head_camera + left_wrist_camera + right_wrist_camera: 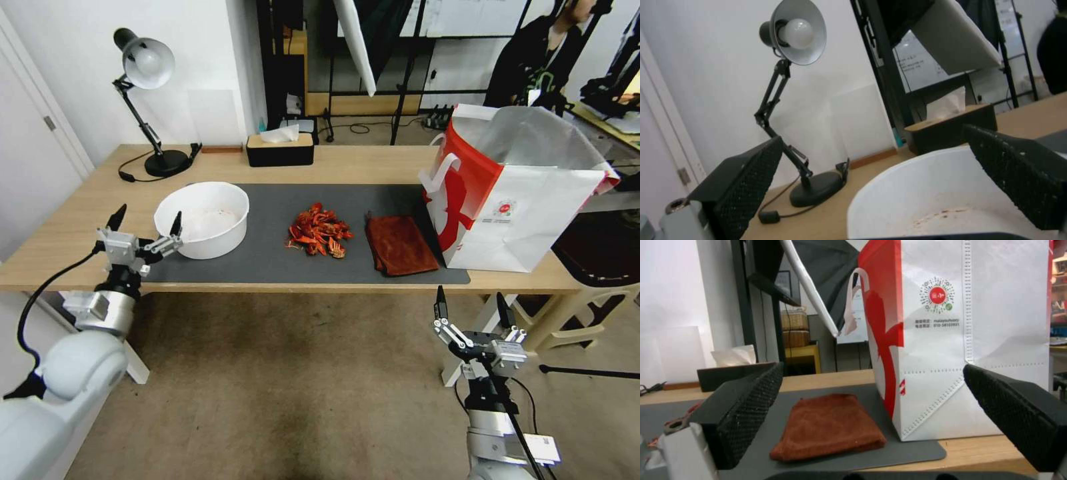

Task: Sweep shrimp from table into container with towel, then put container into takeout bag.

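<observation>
White container sits on the table, at 9 o'clock from the shrimp; inside, only faint reddish stains. Towel lies at 3 o'clock from the shrimp. Takeout bag upright, mouth open, contents unseen. Left gripper spread wide at the container's near rim. Right gripper wide, in front of the table edge.

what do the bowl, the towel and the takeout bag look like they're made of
The container looks like smooth white plastic: thin, even walls with a dull sheen and faint reddish stains inside. The towel seems a soft, napped cloth, perhaps microfibre: matte, fuzzy, with rounded folded edges. The takeout bag looks like stiff paper or non-woven fabric with stitched-looking dotted seams; its inside appears silvery, likely foil lining.
</observation>
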You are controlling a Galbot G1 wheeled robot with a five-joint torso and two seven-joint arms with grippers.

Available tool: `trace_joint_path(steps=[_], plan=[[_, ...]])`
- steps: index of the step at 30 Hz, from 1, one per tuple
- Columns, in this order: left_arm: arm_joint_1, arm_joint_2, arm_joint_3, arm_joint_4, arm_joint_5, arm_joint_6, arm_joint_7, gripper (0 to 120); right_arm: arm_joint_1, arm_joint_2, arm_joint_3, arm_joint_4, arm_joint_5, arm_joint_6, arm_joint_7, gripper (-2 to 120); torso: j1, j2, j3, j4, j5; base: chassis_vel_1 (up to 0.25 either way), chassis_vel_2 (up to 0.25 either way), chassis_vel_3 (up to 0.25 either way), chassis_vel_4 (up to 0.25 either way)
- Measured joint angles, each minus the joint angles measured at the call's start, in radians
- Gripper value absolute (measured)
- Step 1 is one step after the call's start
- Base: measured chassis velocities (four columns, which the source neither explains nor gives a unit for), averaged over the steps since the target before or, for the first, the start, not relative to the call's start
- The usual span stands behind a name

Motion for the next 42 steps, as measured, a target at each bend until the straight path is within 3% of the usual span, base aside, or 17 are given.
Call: trace_joint_path(steps=[4,5,7,10,11,17,27,30,33,42], plan=[[-0.019,0.051,0.002,0.047,0.006,-0.031,0.048,100,0.0,0.004,-0.001,-0.002,0.001,0.005,0.0,100,0.0,0.0,0.0,0.0001,0.0,0.0,0.0,0.0,0.0],[-0.03,0.095,-0.001,0.077,0.008,-0.053,0.087,100,-0.002,0.007,-0.001,-0.003,0.002,0.013,0.0,100,0.0,0.0,0.0,0.0003,0.0,0.0,0.0,0.0,0.0],[-0.033,0.111,-0.003,0.085,0.009,-0.062,0.1,100,-0.002,0.007,-0.001,-0.004,0.002,0.016,0.0,100,0.0,0.0,0.0,0.0002,0.0001,0.0,0.0,0.0,0.0],[-0.038,0.185,-0.009,0.12,0.021,-0.108,0.161,100,-0.004,0.009,-0.001,-0.01,0.004,0.027,0.0,100,0.0,0.0,0.0,0.0001,0.0001,0.0,0.0,0.0,0.0],[-0.038,0.185,-0.009,0.12,0.021,-0.108,0.161,100,-0.004,0.009,-0.001,-0.01,0.004,0.027,0.0,100,0.0,0.0,0.0,0.0001,0.0001,0.0,0.0,0.0,0.0],[-0.023,0.285,-0.009,0.172,0.083,-0.151,0.218,100,0.006,0.008,-0.006,-0.012,0.019,0.027,0.0,100,0.0,0.0,0.0,0.0001,0.0001,0.0,0.0,0.0,0.0],[-0.026,0.336,-0.008,0.233,0.17,-0.16,0.285,100,0.017,0.004,-0.011,-0.016,0.037,0.022,0.001,100,0.0,0.0,0.0,0.0002,0.0,0.0,0.0,0.0,0.0],[-0.029,0.349,-0.008,0.246,0.207,-0.16,0.321,100,0.02,0.002,-0.013,-0.019,0.046,0.021,0.001,100,0.0,0.0,0.0,0.0001,0.0002,0.0,0.0,0.0,0.0],[-0.04,0.36,-0.006,0.268,0.286,-0.174,0.394,100,0.028,-0.006,-0.012,-0.021,0.067,0.01,0.002,100,0.0,0.0,0.0,0.0,0.0,0.0,0.0,0.0,0.0],[-0.062,0.402,0.006,0.298,0.387,-0.194,0.485,100,0.038,-0.014,-0.011,-0.02,0.096,-0.005,0.004,100,0.0,0.0,0.0,0.0002,0.0004,0.0,0.0,0.0,0.0]])
